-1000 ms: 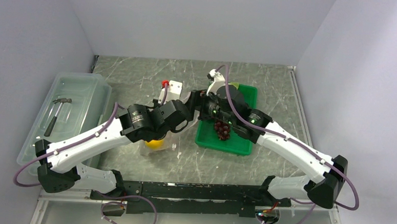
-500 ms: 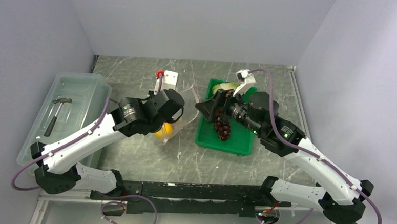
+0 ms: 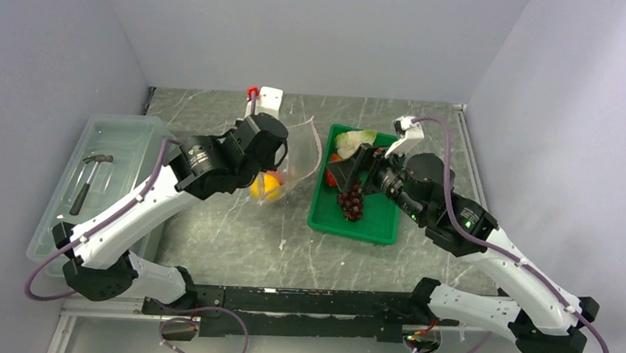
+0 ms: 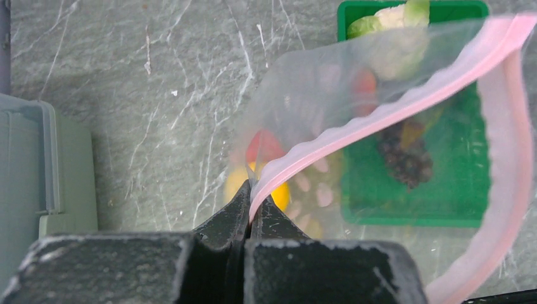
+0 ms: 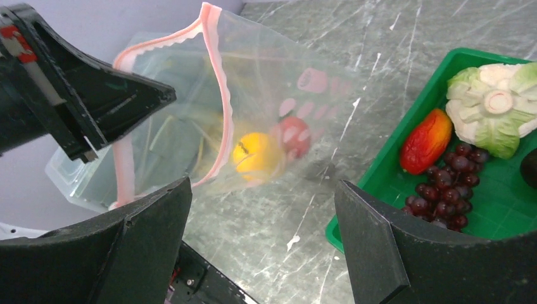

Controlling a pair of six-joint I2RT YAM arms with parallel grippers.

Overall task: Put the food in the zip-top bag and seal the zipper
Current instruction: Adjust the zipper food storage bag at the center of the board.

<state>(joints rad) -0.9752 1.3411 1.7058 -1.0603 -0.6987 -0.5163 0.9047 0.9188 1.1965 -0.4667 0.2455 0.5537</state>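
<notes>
My left gripper [image 4: 253,199] is shut on the pink zipper [image 4: 380,107] of the clear zip-top bag [image 4: 316,88] and holds it up with the mouth open. The bag [image 3: 299,155] hangs left of the green tray [image 3: 347,229]. An orange-yellow fruit [image 5: 256,152] and a red tomato-like piece [image 5: 294,134] lie inside the bag [image 5: 190,95]. The grape bunch [image 5: 449,190], a red piece [image 5: 425,140] and the leafy vegetable [image 5: 494,107] lie in the tray [image 5: 373,183]. My right gripper [image 5: 263,190] is open and empty, above the tray.
A large translucent bin [image 3: 146,135] with a hammer [image 3: 91,177] in it stands along the left wall. The walls close in at the back and on both sides. The tray takes up the right middle of the table.
My left gripper has lifted the bag up and toward the back. My right arm has drawn back to the right, away from the bag, with its jaws open.
</notes>
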